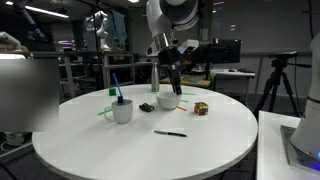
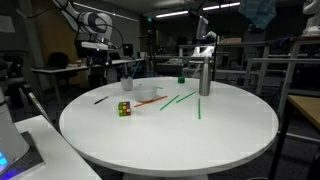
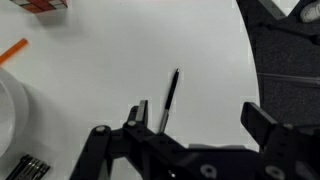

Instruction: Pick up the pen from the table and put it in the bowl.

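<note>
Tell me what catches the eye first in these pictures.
The big round white table fills both exterior views, with the robot's arm reaching over it and its open pincer spread wide in the wrist view. A thin black pen lies alone on the bare top. A colourful puzzle cube sits beside the white bowl.

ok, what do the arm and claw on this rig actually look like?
Arm: white-grey, with thick rounded links. Claw: all black, with two blocky fingers on hinged linkages below a black wrist section. No markings are legible, and any cables are too small to make out.
</note>
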Robot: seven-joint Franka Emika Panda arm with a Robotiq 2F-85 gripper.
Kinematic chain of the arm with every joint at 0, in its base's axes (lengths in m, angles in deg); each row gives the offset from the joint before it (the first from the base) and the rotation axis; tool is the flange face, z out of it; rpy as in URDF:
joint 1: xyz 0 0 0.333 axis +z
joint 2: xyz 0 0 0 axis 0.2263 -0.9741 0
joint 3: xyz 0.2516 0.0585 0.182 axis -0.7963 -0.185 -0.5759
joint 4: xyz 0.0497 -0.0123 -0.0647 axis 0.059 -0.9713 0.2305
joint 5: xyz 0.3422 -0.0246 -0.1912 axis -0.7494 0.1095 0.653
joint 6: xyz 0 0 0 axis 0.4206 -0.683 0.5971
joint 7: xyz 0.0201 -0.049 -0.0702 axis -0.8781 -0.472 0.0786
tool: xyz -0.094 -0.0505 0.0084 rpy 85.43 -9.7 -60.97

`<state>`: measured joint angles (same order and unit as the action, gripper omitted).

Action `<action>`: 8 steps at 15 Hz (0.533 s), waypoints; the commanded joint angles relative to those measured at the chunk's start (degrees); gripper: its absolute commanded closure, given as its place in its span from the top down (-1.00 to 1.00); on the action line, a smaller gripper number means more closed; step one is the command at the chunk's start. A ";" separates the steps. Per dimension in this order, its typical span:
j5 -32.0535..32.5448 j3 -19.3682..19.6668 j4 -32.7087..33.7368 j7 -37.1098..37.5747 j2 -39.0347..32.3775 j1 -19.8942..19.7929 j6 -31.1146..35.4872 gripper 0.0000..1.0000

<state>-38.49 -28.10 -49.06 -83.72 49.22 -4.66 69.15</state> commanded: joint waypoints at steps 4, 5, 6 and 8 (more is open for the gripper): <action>-5.22 -0.87 -12.46 0.57 -1.46 0.77 14.05 1.00; -5.02 -1.22 -13.19 0.46 -2.02 0.88 15.01 1.00; -4.95 -1.54 -13.70 0.04 -2.43 0.92 15.49 1.00; -4.90 -1.97 -13.91 -0.55 -3.16 1.13 15.62 1.00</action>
<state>-42.37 -29.38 -62.05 -83.64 46.31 -3.96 83.19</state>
